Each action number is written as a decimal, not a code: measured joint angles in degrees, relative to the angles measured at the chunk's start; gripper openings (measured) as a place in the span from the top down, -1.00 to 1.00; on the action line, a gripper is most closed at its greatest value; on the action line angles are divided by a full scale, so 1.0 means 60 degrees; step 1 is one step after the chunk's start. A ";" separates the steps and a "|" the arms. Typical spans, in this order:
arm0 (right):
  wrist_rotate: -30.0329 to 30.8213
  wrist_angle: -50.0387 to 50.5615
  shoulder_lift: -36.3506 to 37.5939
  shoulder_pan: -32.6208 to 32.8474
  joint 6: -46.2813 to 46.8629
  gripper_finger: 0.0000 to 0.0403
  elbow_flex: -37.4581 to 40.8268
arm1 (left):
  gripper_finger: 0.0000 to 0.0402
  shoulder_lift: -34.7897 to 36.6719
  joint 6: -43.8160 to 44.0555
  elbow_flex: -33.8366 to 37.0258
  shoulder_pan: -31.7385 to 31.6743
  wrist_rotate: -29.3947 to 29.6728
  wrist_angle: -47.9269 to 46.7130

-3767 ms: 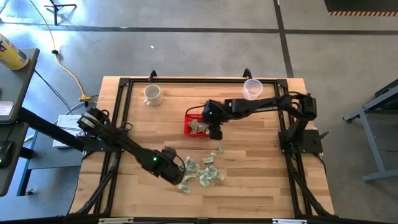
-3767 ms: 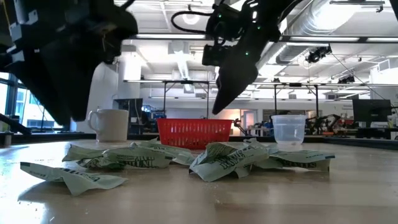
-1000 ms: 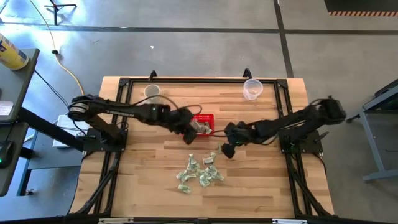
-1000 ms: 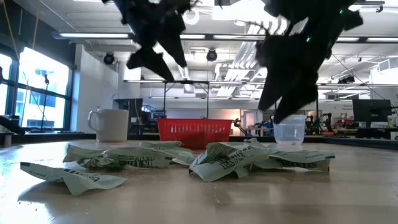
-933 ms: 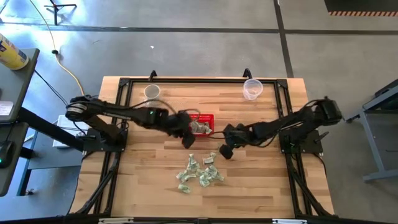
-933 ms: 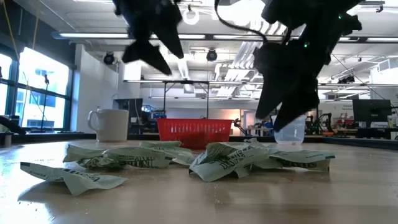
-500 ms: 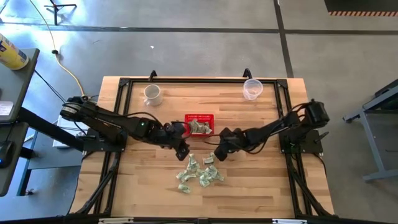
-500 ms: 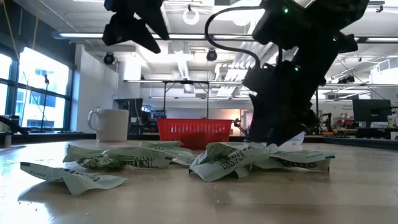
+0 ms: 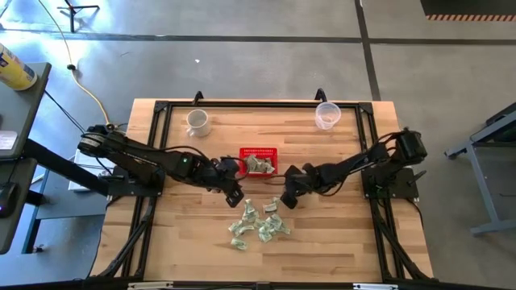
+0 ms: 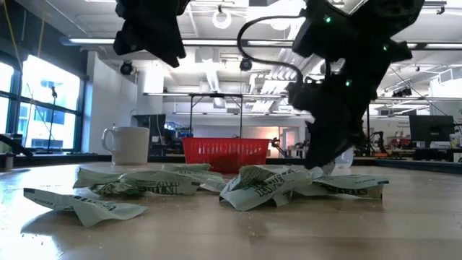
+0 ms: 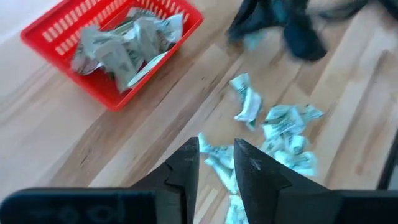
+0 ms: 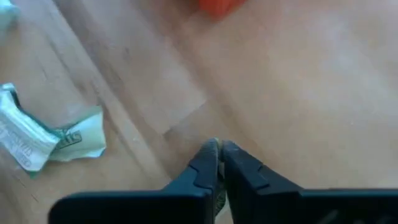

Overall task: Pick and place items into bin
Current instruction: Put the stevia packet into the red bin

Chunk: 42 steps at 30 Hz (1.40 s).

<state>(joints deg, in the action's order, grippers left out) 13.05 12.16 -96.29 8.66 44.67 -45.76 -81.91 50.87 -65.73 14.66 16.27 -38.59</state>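
Note:
The red basket (image 9: 260,151) sits mid-table, with several pale green-and-white wrappers (image 9: 256,164) lying in it; the left wrist view shows them in the basket (image 11: 62,25) too. More wrappers (image 9: 258,224) lie in a loose pile on the wood nearer the near edge (image 10: 260,184). My left gripper (image 9: 235,196) hovers open just left of the pile (image 11: 216,146), above the table. My right gripper (image 9: 284,201) is shut and low over the table at the pile's far right (image 10: 317,167). One wrapper (image 12: 56,140) lies beside its fingers (image 12: 217,144), apart from them.
A white mug (image 9: 197,122) stands near the far left corner and a clear plastic cup (image 9: 326,115) near the far right. A black frame (image 9: 161,109) runs round the table edge. Bare wood lies left and right of the pile.
My left gripper has drawn back from the near edge and risen in the low view. My right gripper has moved toward the near edge and come down to the far right of the pile. The wrappers have stayed put.

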 joint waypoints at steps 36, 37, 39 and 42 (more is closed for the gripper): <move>-0.0993 0.3025 0.0618 -0.1444 -0.6790 -0.50 -0.3915 | -0.29 -0.2284 0.4798 0.1684 0.2682 -0.1564 0.3715; -0.1167 0.3039 0.0630 -0.1391 -0.6549 -0.50 -0.3579 | -0.30 -0.2298 0.5096 0.1635 0.2651 -0.1552 0.3423; -0.1843 0.2640 0.0570 -0.1307 -0.6263 -0.50 -0.2835 | -0.29 -0.2258 0.5376 0.1513 0.2594 -0.1495 0.3260; -0.2473 0.2240 0.0488 -0.0776 -0.7139 -0.49 -0.2058 | -0.22 -0.2100 0.5506 0.1489 0.2631 -0.1268 0.3441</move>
<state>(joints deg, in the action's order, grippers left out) -1.79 25.60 -93.36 4.00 1.83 -58.10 -94.51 83.91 -56.80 30.44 8.66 -17.94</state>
